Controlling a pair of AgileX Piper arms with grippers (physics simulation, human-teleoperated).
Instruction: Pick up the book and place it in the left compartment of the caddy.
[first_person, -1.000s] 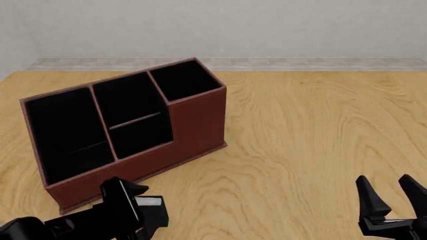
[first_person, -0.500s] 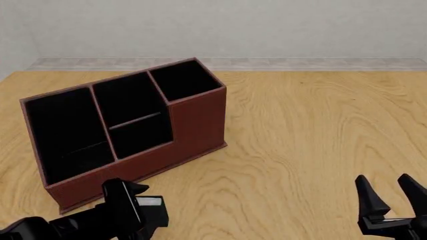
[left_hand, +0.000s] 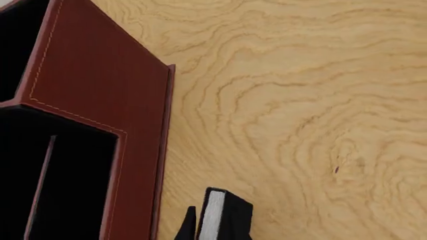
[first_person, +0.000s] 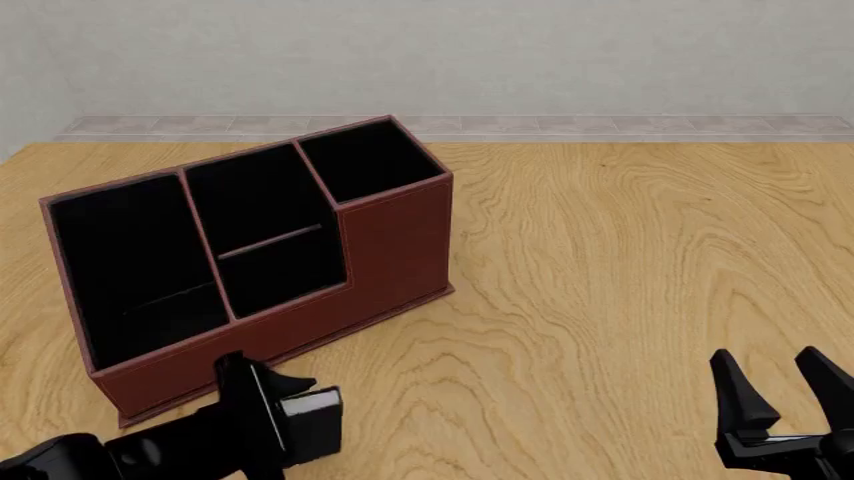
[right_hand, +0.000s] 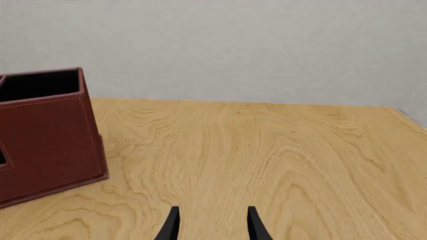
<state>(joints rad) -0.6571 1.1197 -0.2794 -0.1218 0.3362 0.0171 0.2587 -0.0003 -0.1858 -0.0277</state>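
My left gripper (first_person: 274, 405) grips the book (first_person: 310, 420) just in front of the caddy (first_person: 387, 240), apparently lifted off the table (first_person: 601, 250), short of the left compartment (first_person: 127, 250). My right gripper (first_person: 778, 385) idles, fingers spread, empty.

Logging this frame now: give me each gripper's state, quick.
Left gripper: shut on the book, in front of the caddy.
Right gripper: open, holding nothing, over the table.
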